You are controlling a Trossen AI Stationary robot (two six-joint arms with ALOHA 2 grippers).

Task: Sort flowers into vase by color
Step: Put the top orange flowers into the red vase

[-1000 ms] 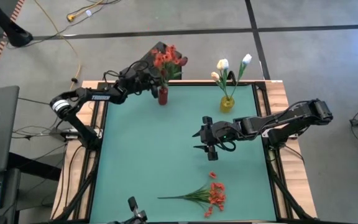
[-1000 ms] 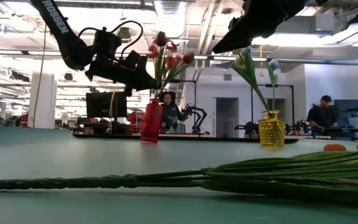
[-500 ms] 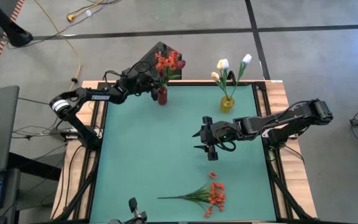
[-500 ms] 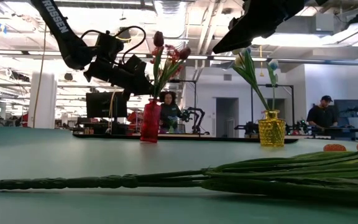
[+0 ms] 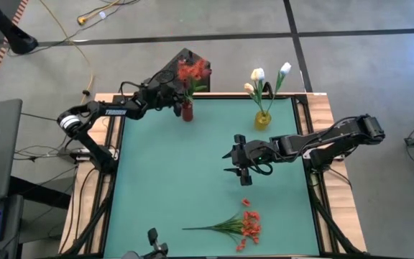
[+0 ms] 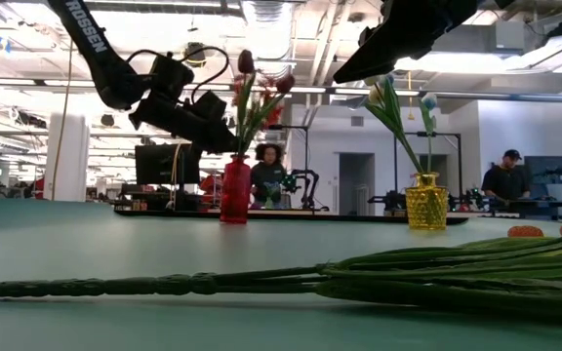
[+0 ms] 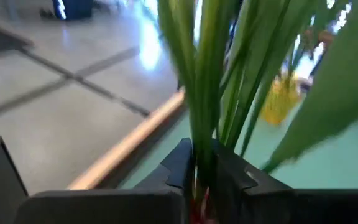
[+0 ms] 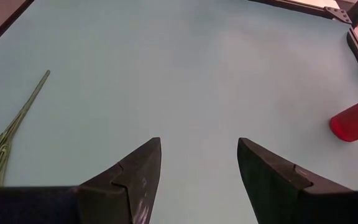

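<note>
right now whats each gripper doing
Left gripper: shut on the flower stems above the red vase.
Right gripper: open, empty, over mid-table.

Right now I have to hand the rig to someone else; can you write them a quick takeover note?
Left gripper: shut on the green stems of the red flowers, just above the red vase at the table's far edge.
Right gripper: open and empty, hovering mid-table.
Done: white flowers stand in the yellow vase; red ones are in the red vase.
Left: release the stems, then move the red-orange bunch lying near the front edge, probably to the red vase.
</note>
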